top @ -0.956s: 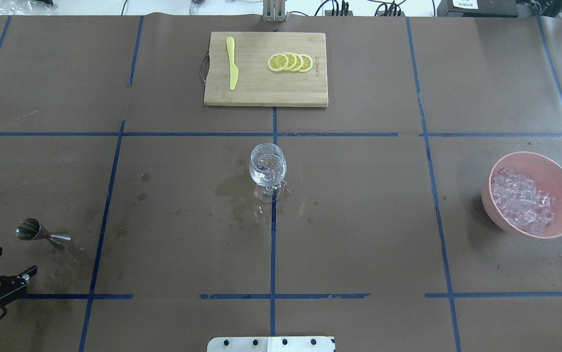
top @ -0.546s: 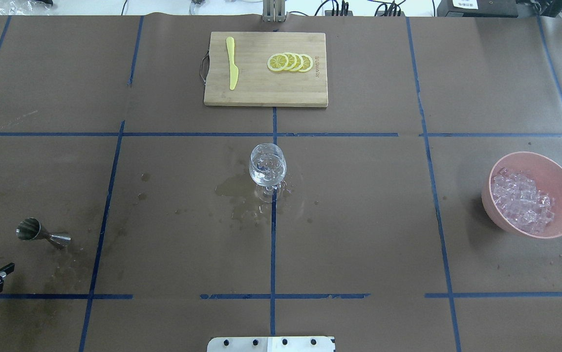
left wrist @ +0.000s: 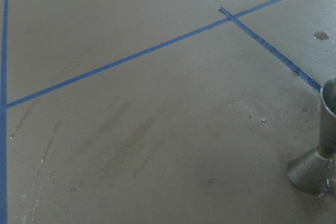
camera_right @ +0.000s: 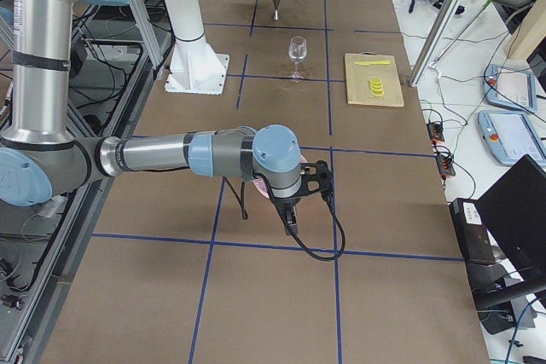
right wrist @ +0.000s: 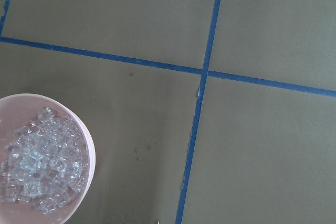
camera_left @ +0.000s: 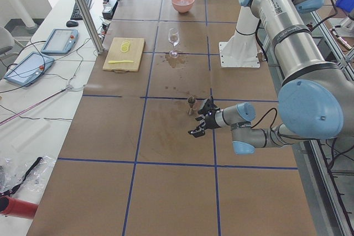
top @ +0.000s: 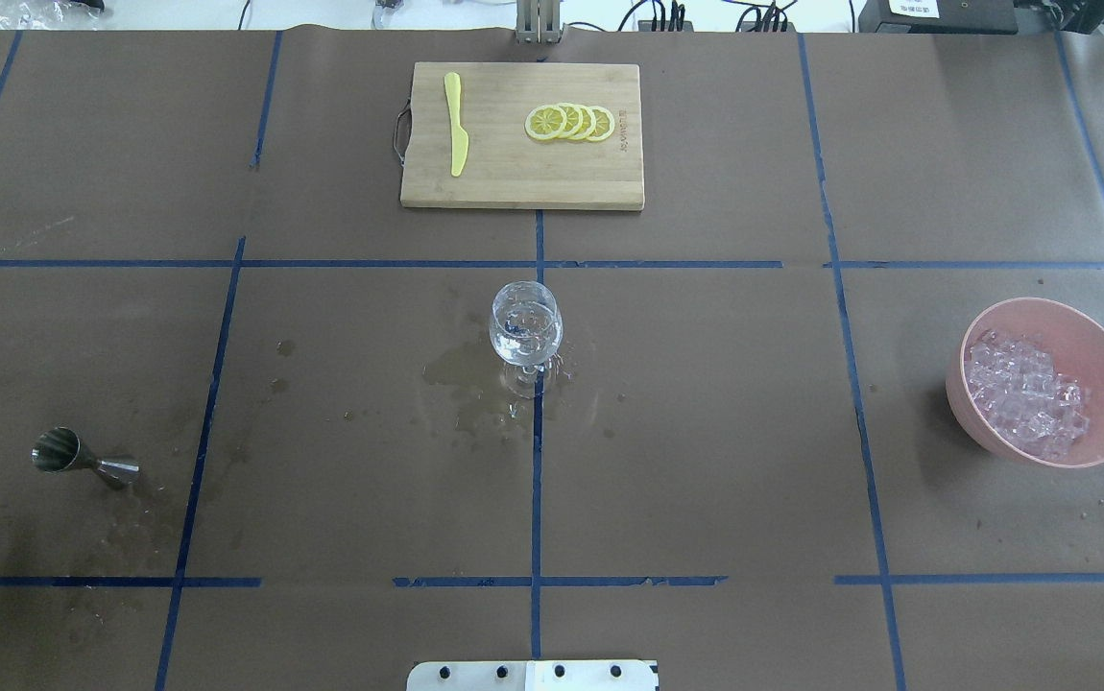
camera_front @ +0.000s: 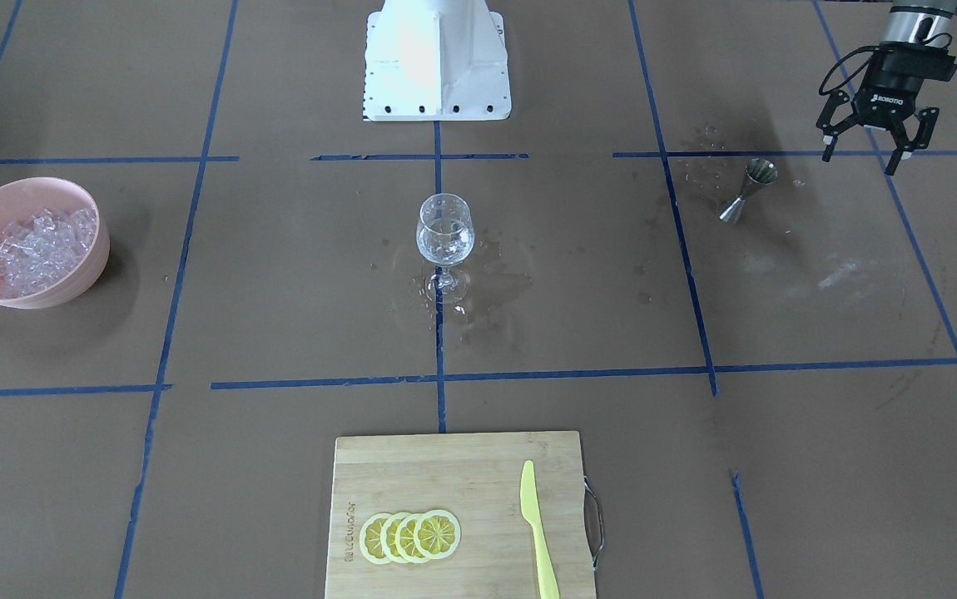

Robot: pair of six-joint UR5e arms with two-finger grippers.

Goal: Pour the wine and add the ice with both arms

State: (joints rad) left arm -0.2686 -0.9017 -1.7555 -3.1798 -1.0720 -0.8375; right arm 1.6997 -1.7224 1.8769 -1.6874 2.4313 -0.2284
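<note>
At the middle of the counter the wine glass [camera_front: 445, 233] stands upright on its stem, with the wine [camera_front: 443, 246] low in its bowl. Whether any cubes already sit in the liquid is too hard to tell. The foot of the glass rests in a wet patch [camera_front: 499, 287] on the brown paper. Near the right edge the ice [camera_front: 33, 241] lies heaped in the pink bowl [camera_front: 79, 283], well apart from the glass. Towards the left edge the steel jigger [camera_front: 746, 193] stands on end. The left hand [camera_front: 864, 156] hangs just beside it, fingers spread wide and holding nothing. The right hand [camera_right: 316, 181] shows only in a side view, above the bowl, its fingers spread wide.

Judging from this, the pour looks done and the ice is the step in hand. The cubes are small, slick and loosely piled, so a pinch may squirt one out, or lift several that drop on the long carry to the centre. A release from too high could splash, or tip the top-heavy glass on its wet footing. A careless sweep by the left arm could topple the jigger
</note>
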